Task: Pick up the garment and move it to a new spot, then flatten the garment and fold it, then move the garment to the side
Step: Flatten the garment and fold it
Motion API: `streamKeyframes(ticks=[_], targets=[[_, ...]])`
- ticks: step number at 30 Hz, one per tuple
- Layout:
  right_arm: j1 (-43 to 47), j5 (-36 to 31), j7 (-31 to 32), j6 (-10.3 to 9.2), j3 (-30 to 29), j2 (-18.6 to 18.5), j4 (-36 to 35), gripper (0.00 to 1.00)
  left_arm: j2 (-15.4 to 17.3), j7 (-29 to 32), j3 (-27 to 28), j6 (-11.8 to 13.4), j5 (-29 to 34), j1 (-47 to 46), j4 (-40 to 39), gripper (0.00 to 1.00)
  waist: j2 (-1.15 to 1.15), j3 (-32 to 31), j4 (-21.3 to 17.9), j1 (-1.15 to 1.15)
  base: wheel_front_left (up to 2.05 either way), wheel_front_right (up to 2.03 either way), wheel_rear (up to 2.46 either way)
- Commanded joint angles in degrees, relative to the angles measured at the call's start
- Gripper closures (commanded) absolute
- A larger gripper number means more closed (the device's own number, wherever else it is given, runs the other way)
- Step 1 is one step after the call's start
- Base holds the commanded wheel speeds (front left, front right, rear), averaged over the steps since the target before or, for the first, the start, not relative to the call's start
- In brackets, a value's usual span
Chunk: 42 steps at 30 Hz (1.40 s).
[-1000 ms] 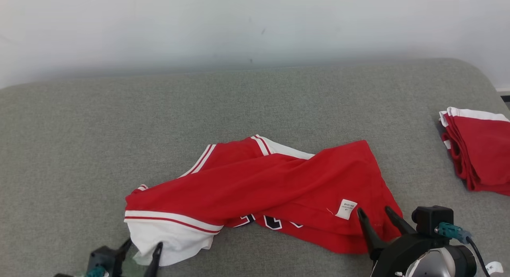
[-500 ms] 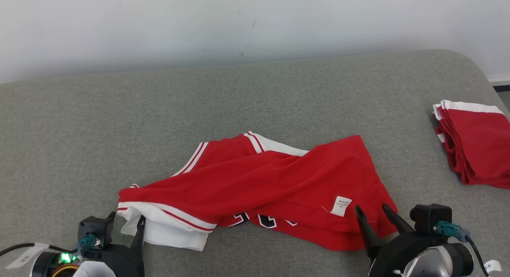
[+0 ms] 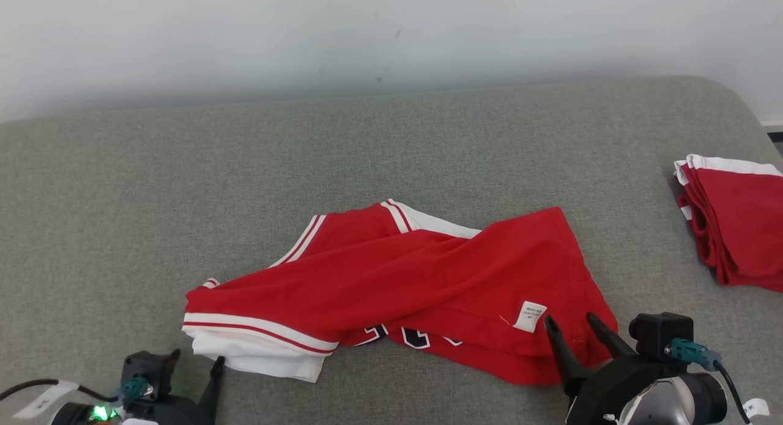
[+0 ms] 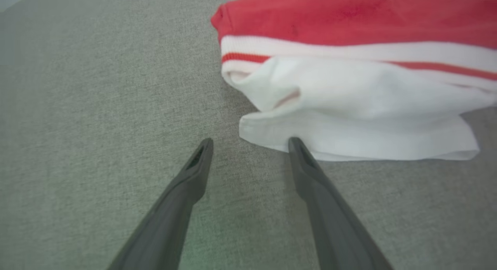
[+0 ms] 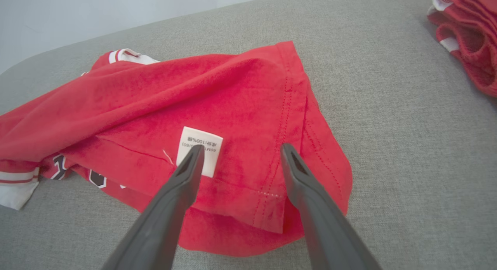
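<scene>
Setting: we enter this as a plain indoor test room, closer to a lab than a home, though we cannot fix it further.

Evidence, item by item:

1. A broad counter (image 3: 428,144) covered in grey woven fabric, its far right corner rounded.
2. A bare off-white wall (image 3: 367,33), lightly scuffed, directly behind the counter's far edge.
3. A stack (image 3: 740,229) of folded red-and-white clothes at the counter's right edge, matching the loose red garment (image 3: 428,278) near its front edge.
4. A white-tagged cable (image 3: 43,399) by the counter's front left, running to robot hardware.
</scene>
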Motion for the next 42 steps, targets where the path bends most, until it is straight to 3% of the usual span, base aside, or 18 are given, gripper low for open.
streamKeyframes(ticks=[1,7,8,9,17,27,33,42], targets=[[-0.20,-0.20,0.08,-0.14,0.14,0.00,-0.31,0.00,0.03,-0.36,-0.56,-0.56,0.46,-1.26,0.63,0.00,0.00,0.21,-0.04,0.00,0.00,0.00,0.00],[-0.51,-0.62,0.49,-0.14,0.49,0.01,-0.47,0.00,-0.56,-1.20,-1.84,-1.81,0.94,-4.04,4.56,0.00,0.00,0.03,-0.98,0.00,0.00,0.00,0.00],[-0.41,-0.70,0.60,-0.14,0.43,0.01,-0.52,0.00,-0.66,-1.01,-2.09,-1.87,0.98,-4.34,5.30,0.54,0.00,-0.11,-1.14,0.00,0.00,0.00,0.00],[-0.27,-0.78,0.71,-0.14,0.41,0.01,-0.55,0.00,-0.73,-0.57,-2.31,-2.03,0.89,-4.51,5.94,1.00,0.00,-0.28,-1.27,0.00,0.00,0.00,0.00],[1.68,-1.02,0.90,-0.14,-0.70,0.00,-1.03,0.00,-0.99,0.99,-0.35,1.12,-2.53,0.82,3.78,1.00,0.00,-2.00,-0.54,0.00,0.00,0.00,0.00],[2.94,-1.21,1.53,-0.14,-1.89,0.00,-2.17,0.00,-0.01,7.06,1.18,5.10,-7.14,13.30,-16.53,1.00,0.00,-2.80,4.41,0.00,0.00,0.00,0.00],[2.82,-1.36,1.93,-0.14,-2.43,0.01,-2.59,0.00,0.78,9.81,1.28,6.81,-8.04,16.61,-23.36,1.00,0.00,-2.34,5.39,0.00,0.00,0.00,0.00],[3.95,-1.45,10.37,-0.14,-7.94,0.00,-4.56,0.00,0.39,9.77,1.42,8.78,-7.87,17.66,-25.41,1.00,0.00,-0.69,4.00,0.00,0.00,0.00,0.00]])
